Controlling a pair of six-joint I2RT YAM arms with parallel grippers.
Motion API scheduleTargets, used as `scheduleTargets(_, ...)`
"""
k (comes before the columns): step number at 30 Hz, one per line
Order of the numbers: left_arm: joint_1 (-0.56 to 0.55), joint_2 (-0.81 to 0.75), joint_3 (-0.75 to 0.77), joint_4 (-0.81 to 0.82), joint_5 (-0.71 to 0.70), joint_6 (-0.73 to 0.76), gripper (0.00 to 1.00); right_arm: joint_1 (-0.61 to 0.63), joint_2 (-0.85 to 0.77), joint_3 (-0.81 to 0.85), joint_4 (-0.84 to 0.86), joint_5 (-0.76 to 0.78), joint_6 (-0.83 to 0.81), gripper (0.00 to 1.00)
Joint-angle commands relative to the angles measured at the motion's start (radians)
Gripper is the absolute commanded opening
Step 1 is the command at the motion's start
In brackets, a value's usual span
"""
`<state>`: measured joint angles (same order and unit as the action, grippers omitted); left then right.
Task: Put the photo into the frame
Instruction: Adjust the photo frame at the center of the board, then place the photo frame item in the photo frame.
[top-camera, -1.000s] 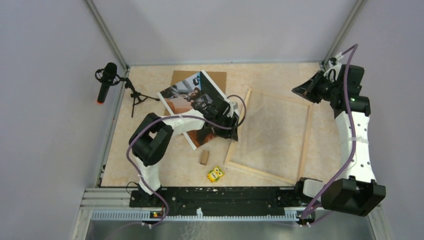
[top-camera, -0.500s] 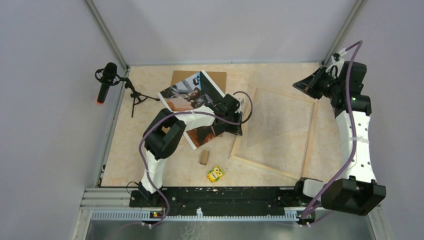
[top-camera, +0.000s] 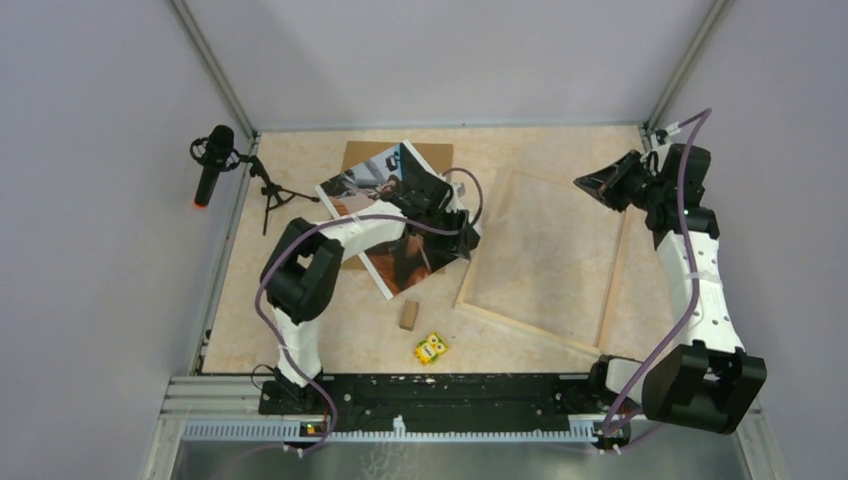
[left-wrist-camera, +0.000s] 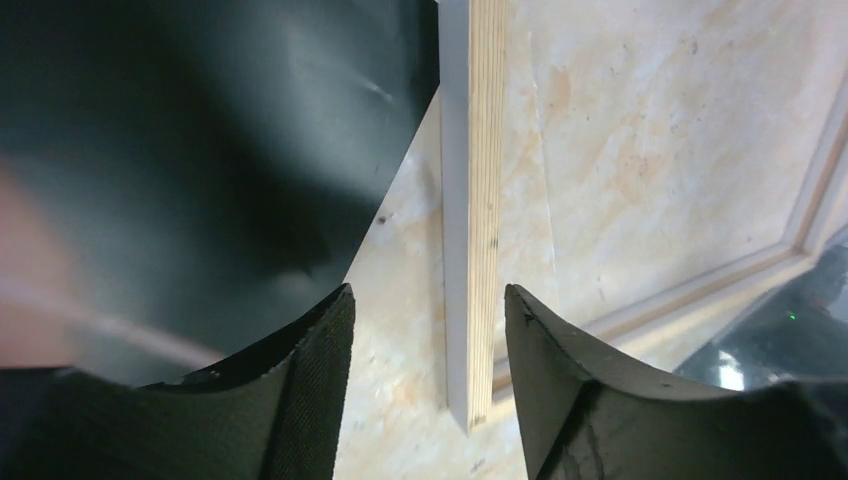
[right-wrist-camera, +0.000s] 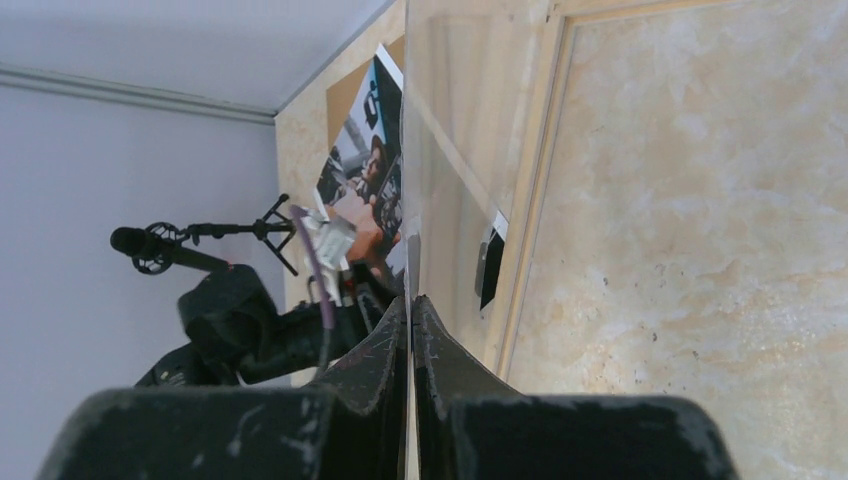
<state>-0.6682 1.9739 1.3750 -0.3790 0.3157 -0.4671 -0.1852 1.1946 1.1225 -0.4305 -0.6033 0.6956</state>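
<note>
The photo (top-camera: 385, 205) lies flat on the table (top-camera: 300, 320), left of the frame (top-camera: 528, 328) and not in it. Its far corner overlaps a brown board (top-camera: 425, 155), and its right corner comes close to the frame's left strip. The left arm reaches across the print. The left gripper (top-camera: 462, 240) hangs low over that right corner with its fingers apart and nothing between them. In its wrist view, the left gripper (left-wrist-camera: 428, 300) looks down on the near end of the frame's left strip (left-wrist-camera: 470, 200), with the photo's dark glossy surface (left-wrist-camera: 200, 150) just to the left and bare table between the two. The frame lies at an angle on the right half of the table. A clear sheet (top-camera: 545, 250) is held up off it, so the opening is not covered. The right gripper (top-camera: 582, 185) is at the frame's far side, fingers pressed together on the edge of that sheet. In the right wrist view the sheet (right-wrist-camera: 450, 120) runs edge-on straight out of the closed tips of the gripper (right-wrist-camera: 410, 300), beside a wood strip (right-wrist-camera: 535, 200). How far the sheet is lifted off the frame cannot be told. A small wood block (top-camera: 408, 315) and a yellow toy (top-camera: 431, 348) sit near the frame's near-left corner, just below the photo. A microphone (top-camera: 212, 160) on a tripod stands at the table's left edge, well apart.
</note>
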Motion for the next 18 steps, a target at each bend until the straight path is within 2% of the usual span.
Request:
scheduleTargets(1, 0.068, -0.185, -0.033, -0.093, 0.049, 0.092, 0.63, 0.010, -0.069, -0.067, 0.186, -0.027, 0.104, 0.00)
scheduleTargets(5, 0.131, -0.303, -0.071, -0.126, 0.085, 0.144, 0.70, 0.009, -0.114, -0.182, 0.293, -0.034, 0.160, 0.00)
scheduleTargets(9, 0.134, -0.398, -0.102, -0.082, 0.108, 0.190, 0.82, 0.009, -0.180, -0.289, 0.341, 0.033, 0.170, 0.00)
scheduleTargets(14, 0.135, -0.403, -0.112, -0.051, 0.182, 0.199, 0.84, 0.002, -0.267, -0.445, 0.351, 0.165, 0.145, 0.00)
scheduleTargets(18, 0.135, -0.400, -0.139, -0.020, 0.258, 0.190, 0.84, -0.036, -0.337, -0.571, 0.394, 0.208, 0.135, 0.00)
